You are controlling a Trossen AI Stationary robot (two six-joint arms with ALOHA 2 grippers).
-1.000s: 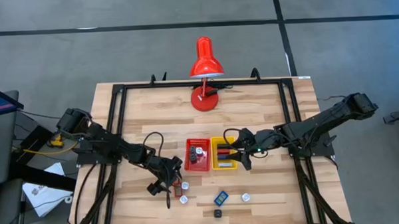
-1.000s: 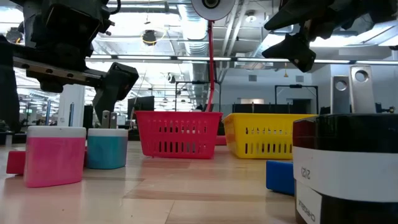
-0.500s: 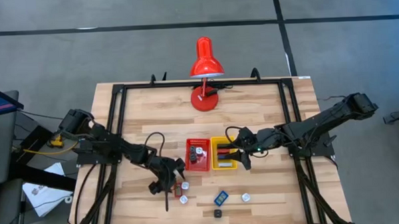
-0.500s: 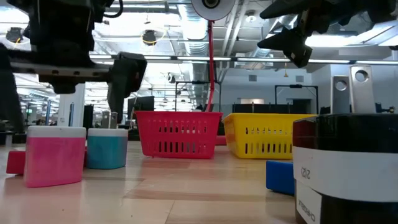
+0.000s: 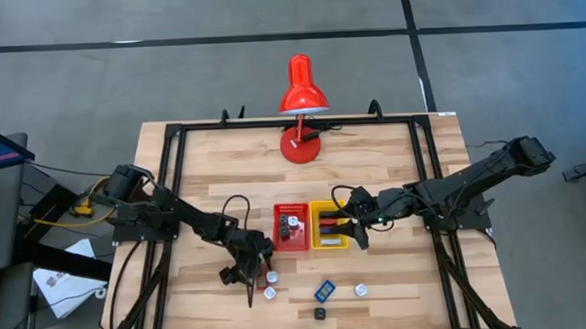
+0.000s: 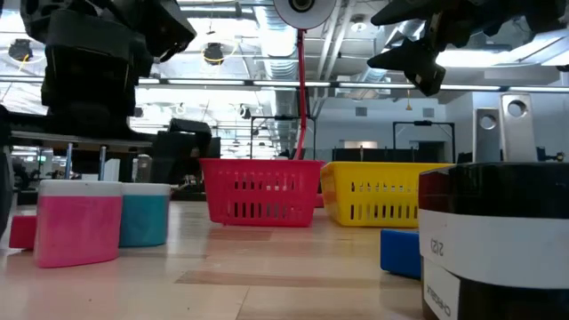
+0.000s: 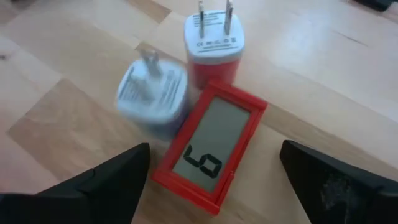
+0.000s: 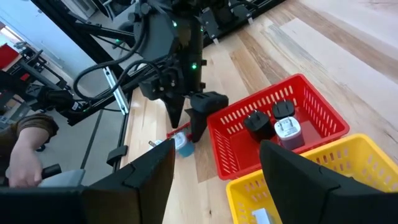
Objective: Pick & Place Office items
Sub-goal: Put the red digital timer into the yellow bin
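Landmark: the red basket. It holds 3 plug adapters (2 black, 1 white). Touching its right side stands 1 yellow basket, with the right gripper over it, fingers apart and empty. Just in front of the red basket's left corner the left gripper hangs with fingers spread wide over 1 red counter and 2 chargers, 1 red-bodied and 1 blue. 3 more small items lie farther forward. 1 red lamp stands behind.
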